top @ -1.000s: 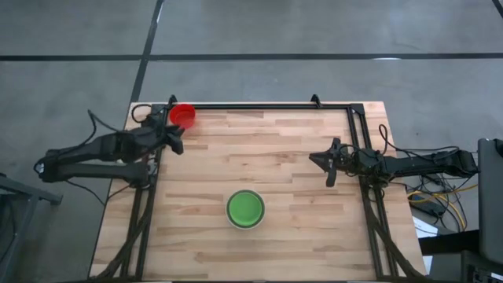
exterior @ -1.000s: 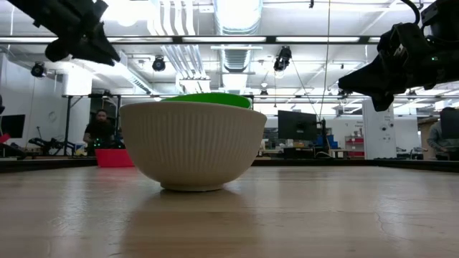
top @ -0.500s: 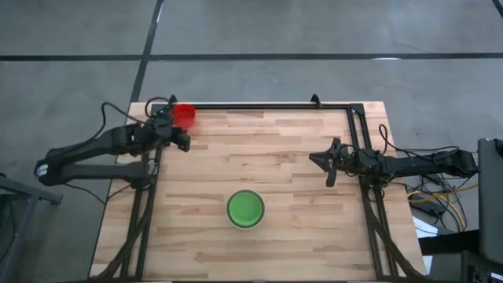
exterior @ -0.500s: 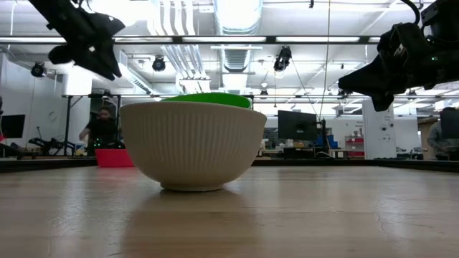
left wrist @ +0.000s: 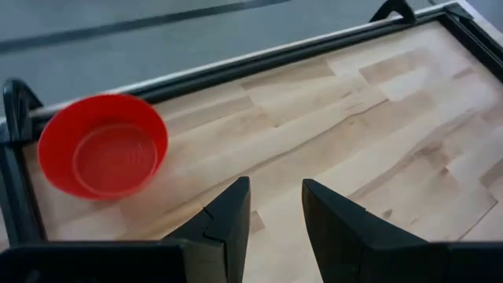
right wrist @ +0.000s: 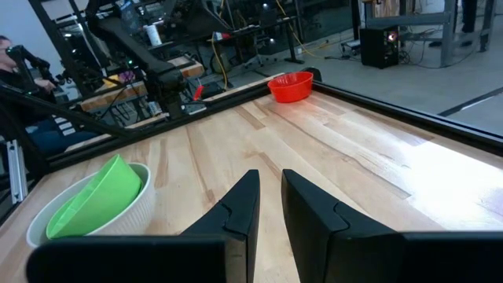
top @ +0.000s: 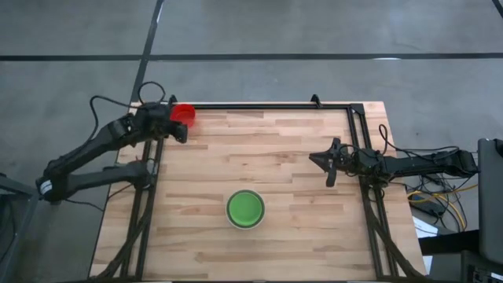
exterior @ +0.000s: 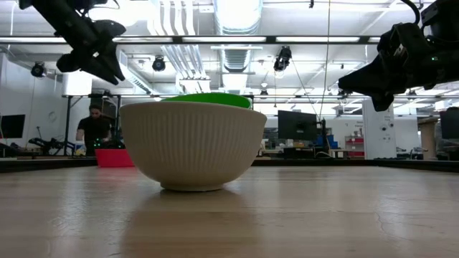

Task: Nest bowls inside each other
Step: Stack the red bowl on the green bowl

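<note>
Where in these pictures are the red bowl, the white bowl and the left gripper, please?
red bowl (left wrist: 102, 145): left wrist view, inner floor.
white bowl (exterior: 192, 147): low view, ribbed outer wall.
left gripper (left wrist: 275, 208): left wrist view, gap between its fingers.

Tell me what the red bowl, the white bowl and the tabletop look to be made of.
Red bowl: likely plastic, with an even bright colour and a thin smooth rim.
White bowl: probably matte plastic, though ceramic is possible; its outside has fine vertical ribs and no gloss.
Tabletop: wood, butcher-block style, with pale glued strips, visible grain and a light sheen.
</note>
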`<state>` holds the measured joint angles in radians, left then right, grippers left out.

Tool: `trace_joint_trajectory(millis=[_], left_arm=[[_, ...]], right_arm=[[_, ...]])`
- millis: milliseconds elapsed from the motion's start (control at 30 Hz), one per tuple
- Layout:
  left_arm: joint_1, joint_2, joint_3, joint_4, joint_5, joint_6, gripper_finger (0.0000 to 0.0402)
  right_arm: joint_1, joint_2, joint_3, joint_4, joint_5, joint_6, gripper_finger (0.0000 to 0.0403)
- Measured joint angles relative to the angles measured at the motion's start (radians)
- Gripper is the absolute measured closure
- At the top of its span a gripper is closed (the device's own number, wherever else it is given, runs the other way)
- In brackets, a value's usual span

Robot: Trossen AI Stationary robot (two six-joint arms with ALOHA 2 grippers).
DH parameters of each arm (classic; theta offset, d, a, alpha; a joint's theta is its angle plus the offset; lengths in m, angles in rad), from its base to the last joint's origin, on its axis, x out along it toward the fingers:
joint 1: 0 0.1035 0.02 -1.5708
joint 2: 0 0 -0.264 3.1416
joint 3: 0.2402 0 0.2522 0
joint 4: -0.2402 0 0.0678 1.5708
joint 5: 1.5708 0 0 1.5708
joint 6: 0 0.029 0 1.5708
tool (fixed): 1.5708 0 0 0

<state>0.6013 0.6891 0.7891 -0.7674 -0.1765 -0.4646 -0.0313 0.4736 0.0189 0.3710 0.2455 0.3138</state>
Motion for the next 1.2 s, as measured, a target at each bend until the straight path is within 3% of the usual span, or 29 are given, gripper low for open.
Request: trace_joint_trajectory(millis=[500, 767, 967, 1200], left_arm=[[0.328, 0.116, -0.002, 0.039, 0.377, 0.128, 0.0280], [0.450, 0.203, -0.002, 0.050, 0.410, 0.116, 0.0280], [0.533, 0.286, -0.002, 0.050, 0.528, 0.118, 0.0280], [0.551, 0.408, -0.001, 0.041, 0.516, 0.115, 0.0280]], right_arm=[[0.000, 0.000, 0.000, 0.000, 0.000, 0.000, 0.0349], [0.000, 0.000, 0.000, 0.000, 0.000, 0.000, 0.0349], [0.000, 0.000, 0.000, 0.000, 0.000, 0.000, 0.0349], [0.000, 0.000, 0.000, 0.000, 0.000, 0.000, 0.0349]])
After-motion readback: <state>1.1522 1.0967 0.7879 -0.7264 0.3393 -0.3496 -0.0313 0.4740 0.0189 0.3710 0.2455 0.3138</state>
